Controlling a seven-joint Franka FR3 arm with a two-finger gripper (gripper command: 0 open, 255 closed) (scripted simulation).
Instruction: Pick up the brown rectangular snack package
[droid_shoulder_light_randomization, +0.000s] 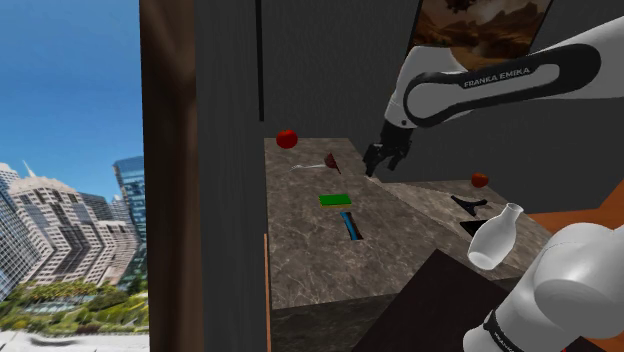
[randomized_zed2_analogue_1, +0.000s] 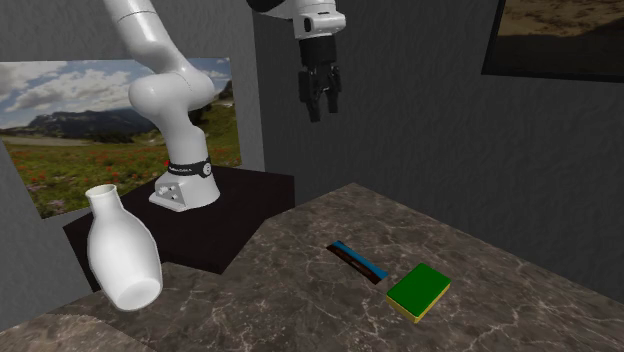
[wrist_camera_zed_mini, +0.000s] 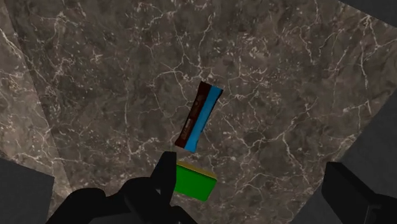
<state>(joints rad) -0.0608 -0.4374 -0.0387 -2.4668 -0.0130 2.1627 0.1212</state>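
The gripper (randomized_zed2_analogue_1: 322, 108) hangs high over the stone counter (randomized_zed2_analogue_1: 520, 300). Its two fingers are spread apart with nothing between them. The brown snack package (wrist_camera_zed_mini: 199, 116), with a blue stripe, lies flat near the middle of the counter, just beside a green block (wrist_camera_zed_mini: 194, 181). To grab it well, I think the gripper should go straight down, put one finger on each long side, and stay off the green block.

snack package (randomized_zed2_analogue_1: 358, 263) on counter (randomized_zed2_analogue_1: 490, 255), flat block (randomized_zed2_analogue_1: 420, 290) just beside it, vase (randomized_zed2_analogue_1: 120, 250) well apart
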